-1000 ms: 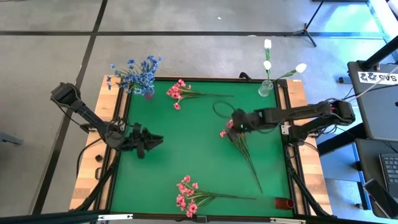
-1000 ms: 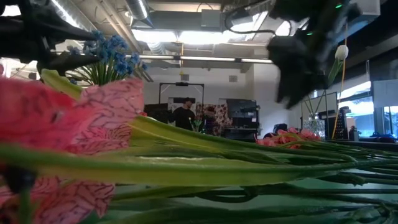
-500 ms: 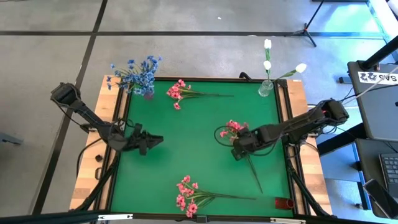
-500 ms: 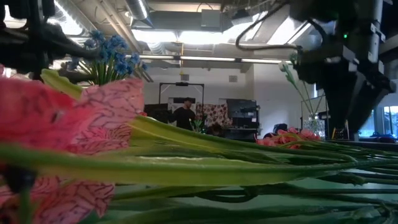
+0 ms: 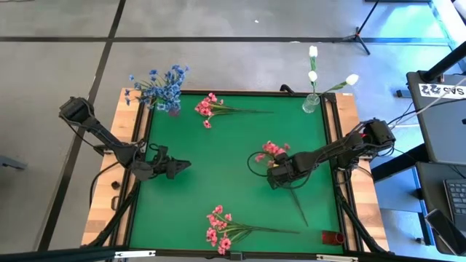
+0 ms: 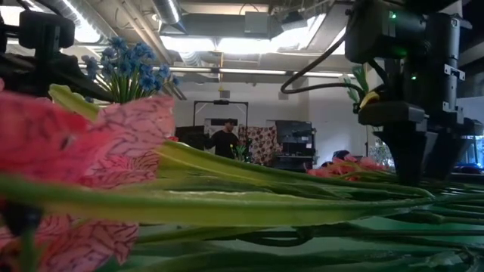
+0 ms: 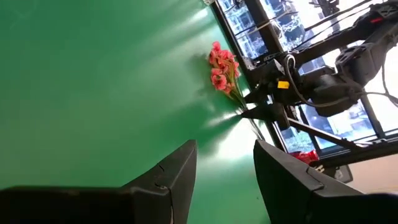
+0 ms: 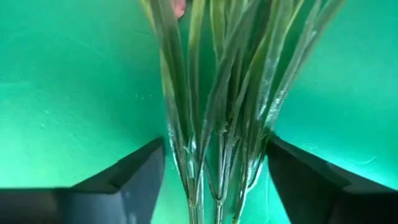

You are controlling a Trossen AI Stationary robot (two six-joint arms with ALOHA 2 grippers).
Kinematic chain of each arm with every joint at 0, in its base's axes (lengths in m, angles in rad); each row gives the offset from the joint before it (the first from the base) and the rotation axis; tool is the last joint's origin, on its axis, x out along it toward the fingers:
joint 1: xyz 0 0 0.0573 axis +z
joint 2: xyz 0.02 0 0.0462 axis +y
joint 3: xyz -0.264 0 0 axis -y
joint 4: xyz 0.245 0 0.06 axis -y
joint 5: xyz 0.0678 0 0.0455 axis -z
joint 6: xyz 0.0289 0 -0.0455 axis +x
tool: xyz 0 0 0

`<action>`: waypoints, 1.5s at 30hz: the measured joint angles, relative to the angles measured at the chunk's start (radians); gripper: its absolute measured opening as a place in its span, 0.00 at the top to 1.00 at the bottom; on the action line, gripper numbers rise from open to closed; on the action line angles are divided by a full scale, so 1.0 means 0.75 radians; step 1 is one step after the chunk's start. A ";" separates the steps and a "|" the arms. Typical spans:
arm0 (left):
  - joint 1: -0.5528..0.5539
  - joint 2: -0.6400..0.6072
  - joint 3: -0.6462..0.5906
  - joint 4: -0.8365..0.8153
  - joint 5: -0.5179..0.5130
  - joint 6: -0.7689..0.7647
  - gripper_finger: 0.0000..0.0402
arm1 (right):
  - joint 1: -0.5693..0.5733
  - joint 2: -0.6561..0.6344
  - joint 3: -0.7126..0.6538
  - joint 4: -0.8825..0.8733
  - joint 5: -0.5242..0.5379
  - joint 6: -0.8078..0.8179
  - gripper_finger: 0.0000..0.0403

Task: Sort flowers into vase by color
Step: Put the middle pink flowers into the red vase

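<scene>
Lying nearest the front edge of the green worktop (image 5: 218,182) is a pink spray (image 5: 220,229), its stem pointing right, with a small red thing (image 5: 333,237) near the front right corner. Farther in, the right claw (image 5: 274,177) is down at the mat over a second pink spray (image 5: 275,151), its fingers (image 8: 134,174) spread apart with the bundled green stems running between them, not pinched. That spray's blooms lie just beyond the claw and its stem trails toward the front right. At the left side the left claw (image 5: 182,165) hangs low over bare mat, fingers parted and holding nothing. Farther back, a third pink spray (image 5: 207,109) lies near the rear edge. Blue flowers (image 5: 160,86) stand at the rear left corner, and white buds (image 5: 314,73) stand in a clear vase (image 5: 311,102) at the rear right.
</scene>
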 joint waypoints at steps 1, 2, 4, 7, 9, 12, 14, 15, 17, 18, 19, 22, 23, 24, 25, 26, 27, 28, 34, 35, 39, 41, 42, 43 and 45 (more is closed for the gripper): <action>0.000 0.000 0.000 0.000 0.003 0.002 0.61 | 0.000 -0.002 0.000 -0.002 0.008 0.000 0.38; 0.000 0.000 0.000 0.000 0.002 0.005 0.61 | 0.000 -0.005 -0.001 -0.005 0.012 -0.003 0.42; 0.000 0.000 0.000 -0.004 -0.007 0.006 0.61 | 0.000 -0.004 -0.001 -0.012 0.023 -0.011 0.49; 0.002 0.000 0.000 -0.005 -0.012 0.008 0.61 | 0.000 -0.004 -0.003 -0.005 0.025 -0.053 0.60; 0.002 0.000 0.000 -0.003 -0.018 0.007 0.61 | -0.001 -0.004 -0.003 0.008 0.003 -0.095 0.67; 0.002 0.000 0.000 0.001 -0.012 0.002 0.61 | -0.001 -0.001 0.017 0.011 -0.025 -0.209 0.77; 0.002 0.000 0.000 0.000 -0.011 0.003 0.61 | -0.002 0.000 0.040 0.006 -0.027 -0.289 0.83; 0.002 0.000 0.000 0.000 -0.010 0.007 0.61 | -0.002 0.002 0.056 -0.003 -0.026 -0.316 0.86; 0.002 0.000 0.000 0.000 -0.009 0.008 0.61 | -0.002 0.005 0.087 -0.015 -0.026 -0.365 0.91; 0.002 0.000 0.000 0.000 -0.009 0.008 0.61 | -0.002 0.006 0.107 -0.015 -0.027 -0.393 0.94; 0.002 0.000 0.000 0.000 -0.009 0.008 0.61 | -0.002 0.011 0.130 0.000 -0.030 -0.413 0.97; 0.002 0.000 0.000 0.001 -0.009 0.008 0.61 | -0.001 0.007 0.220 0.007 -0.029 -0.471 0.97; 0.002 0.000 0.000 0.001 -0.009 0.008 0.61 | -0.001 0.007 0.257 0.005 -0.027 -0.504 0.96; 0.002 0.000 0.000 0.001 -0.009 0.008 0.61 | -0.001 0.008 0.292 0.006 -0.027 -0.540 0.95; 0.002 -0.001 0.000 -0.002 -0.009 0.008 0.61 | -0.001 0.008 0.334 0.001 -0.026 -0.572 0.95; 0.002 0.000 0.000 -0.006 -0.009 0.007 0.61 | -0.001 0.007 0.376 0.003 -0.023 -0.606 0.95; 0.002 0.000 0.000 -0.007 -0.009 0.007 0.61 | -0.001 0.007 0.418 0.011 -0.014 -0.641 0.96; 0.002 0.000 0.000 -0.007 -0.009 0.007 0.61 | -0.001 0.007 0.462 0.011 -0.008 -0.682 0.97; 0.000 0.000 0.000 0.032 0.001 0.016 0.61 | 0.013 -0.058 0.663 0.115 0.045 -0.942 0.97; -0.002 0.000 0.000 0.061 0.003 0.037 0.61 | 0.022 -0.081 0.676 0.159 0.058 -0.991 0.97; -0.026 0.000 -0.001 0.316 0.030 0.327 0.61 | 0.065 -0.192 0.682 0.322 0.068 -1.160 0.99; -0.035 0.000 -0.001 0.487 0.041 0.529 0.61 | 0.084 -0.239 0.682 0.370 0.063 -1.223 0.98; -0.035 -0.001 0.000 0.570 0.061 0.634 0.61 | 0.096 -0.260 0.682 0.378 0.045 -1.252 0.97; -0.032 -0.001 0.004 0.632 0.078 0.721 0.61 | 0.107 -0.278 0.681 0.394 0.027 -1.279 0.97; -0.016 0.000 0.028 0.718 0.127 0.847 0.61 | 0.126 -0.309 0.681 0.424 -0.023 -1.335 0.97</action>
